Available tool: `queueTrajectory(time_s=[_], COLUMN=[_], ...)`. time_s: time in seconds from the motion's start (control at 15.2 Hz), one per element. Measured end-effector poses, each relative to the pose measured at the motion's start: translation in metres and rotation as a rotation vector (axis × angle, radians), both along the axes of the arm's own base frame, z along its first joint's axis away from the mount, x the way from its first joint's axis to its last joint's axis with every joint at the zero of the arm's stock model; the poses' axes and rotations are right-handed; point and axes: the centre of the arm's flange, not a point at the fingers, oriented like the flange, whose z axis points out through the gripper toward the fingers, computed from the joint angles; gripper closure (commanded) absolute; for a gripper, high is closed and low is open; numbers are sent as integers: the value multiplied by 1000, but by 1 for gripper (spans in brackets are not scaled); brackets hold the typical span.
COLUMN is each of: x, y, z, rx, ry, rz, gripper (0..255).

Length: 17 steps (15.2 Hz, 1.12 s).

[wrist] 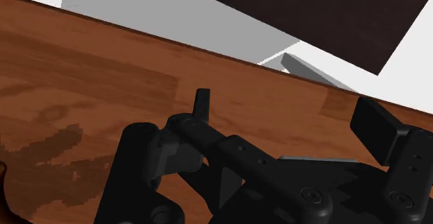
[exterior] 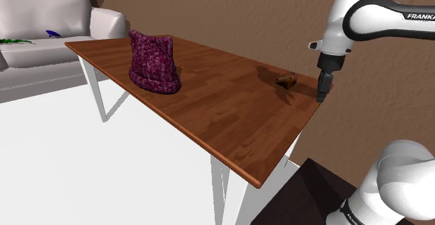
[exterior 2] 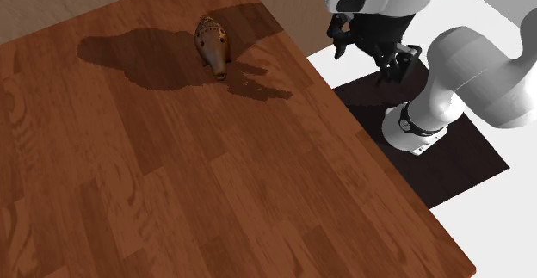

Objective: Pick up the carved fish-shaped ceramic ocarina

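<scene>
Setting: a home, living-room type. A white sofa [exterior: 49, 39] stands beyond the tabletop's far corner. The wooden table [exterior: 230, 119] on white legs sits against a brown wall [exterior: 237, 11], over a white floor [exterior: 84, 168].

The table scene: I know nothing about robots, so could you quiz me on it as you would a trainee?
1. True or false: the brown ocarina lies on the wooden table, untouched by the gripper.
2. What else stands on the table? A: a knitted purple hat. B: a glass bottle. C: a stack of books.
3. Fill in: in the wrist view, the gripper's fingers stand ____.
Key: 1 true; 2 A; 3 apart.
</scene>
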Motion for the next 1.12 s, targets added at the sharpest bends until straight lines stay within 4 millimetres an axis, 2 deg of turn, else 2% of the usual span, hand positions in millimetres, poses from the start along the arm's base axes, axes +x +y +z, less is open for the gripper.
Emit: queueTrajectory(time_s=[0.2, 0.46, 0.92, 1.12], x=[13, 41, 108, 137], y=[-38, -79, -142, -161], z=[-3, -7, -10, -15], rx=[7, 18, 36, 44], ry=[-15, -35, -71, -85], rz=[124, 291, 577, 703], gripper=[0, 0, 0, 0])
